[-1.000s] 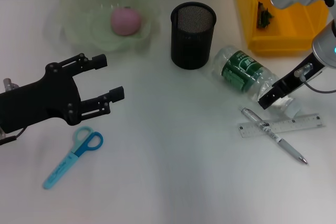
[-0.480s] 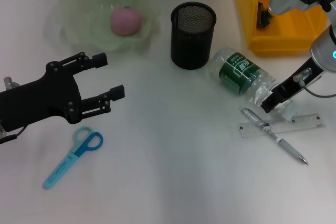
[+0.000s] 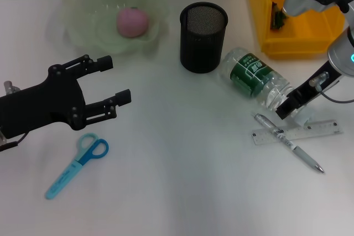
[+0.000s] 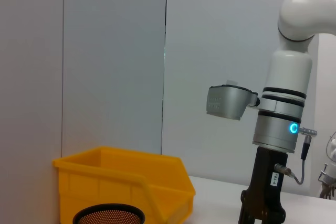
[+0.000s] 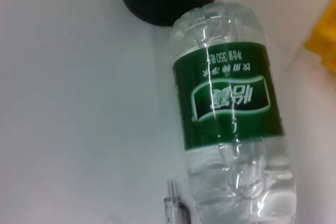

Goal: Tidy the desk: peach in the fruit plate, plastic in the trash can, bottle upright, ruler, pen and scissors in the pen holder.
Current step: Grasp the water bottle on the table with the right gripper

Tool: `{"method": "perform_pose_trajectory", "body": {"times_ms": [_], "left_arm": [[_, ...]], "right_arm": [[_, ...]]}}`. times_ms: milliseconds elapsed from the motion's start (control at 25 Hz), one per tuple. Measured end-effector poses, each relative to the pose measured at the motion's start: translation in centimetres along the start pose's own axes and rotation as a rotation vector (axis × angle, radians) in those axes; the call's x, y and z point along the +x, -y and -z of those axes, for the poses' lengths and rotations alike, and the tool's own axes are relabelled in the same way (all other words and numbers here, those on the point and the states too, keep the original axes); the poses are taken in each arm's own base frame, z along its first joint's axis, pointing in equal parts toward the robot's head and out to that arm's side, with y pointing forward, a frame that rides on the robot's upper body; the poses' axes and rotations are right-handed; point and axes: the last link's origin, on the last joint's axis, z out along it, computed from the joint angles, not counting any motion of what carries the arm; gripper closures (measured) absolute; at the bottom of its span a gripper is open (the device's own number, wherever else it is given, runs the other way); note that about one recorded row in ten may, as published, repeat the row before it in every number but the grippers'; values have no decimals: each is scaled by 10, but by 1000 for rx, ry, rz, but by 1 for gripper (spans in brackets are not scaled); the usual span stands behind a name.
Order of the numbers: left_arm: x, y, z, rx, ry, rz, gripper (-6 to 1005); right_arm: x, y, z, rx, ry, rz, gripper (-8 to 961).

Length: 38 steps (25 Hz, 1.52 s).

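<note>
Bottle (image 3: 255,78), clear plastic with a green label, lies on its side on the white table (image 3: 182,181), its base close to the black mesh pen holder (image 3: 203,37) and its neck end pointing toward the right pincer (image 3: 289,106). That pincer is at the bottle's neck, just above the pen and ruler; whether its fingers are closed on the neck or only beside it cannot be told. The right wrist view looks along the bottle's length, with the pen holder beyond its base.

At the far right corner stands the yellow trash can (image 3: 260,20), with a small dark green scrap (image 3: 278,19) inside. At the far left sits the pale green fruit plate (image 3: 77,23), the pink peach (image 3: 132,22) resting in it.

Over the table's left side hangs the left pincer (image 3: 110,84), its fingers spread wide and holding nothing.

Below it lie the blue scissors (image 3: 77,164), flat on the table. On the right, the clear ruler (image 3: 298,132) lies flat with the pen (image 3: 287,142) crossing it at an angle.
</note>
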Motion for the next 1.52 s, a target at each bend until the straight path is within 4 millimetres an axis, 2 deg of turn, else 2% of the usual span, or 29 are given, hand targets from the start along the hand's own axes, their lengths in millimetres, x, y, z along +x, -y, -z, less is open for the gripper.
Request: {"method": "perform_pose_trajectory", "body": {"times_ms": [520, 720, 960, 1160, 1520], "left_arm": [[0, 0, 0, 1, 1, 0, 213], [0, 0, 0, 2, 1, 0, 213], [-1, 0, 1, 3, 2, 2, 212], [-1, 0, 1, 3, 2, 2, 212], [0, 0, 0, 1, 1, -11, 212]], "right_arm": [[3, -1, -3, 1, -19, 13, 385], [2, -2, -3, 4, -18, 26, 499], [1, -2, -2, 2, -13, 48, 508], [1, -3, 8, 15, 25, 67, 508], [5, -9, 41, 18, 109, 103, 508]]}}
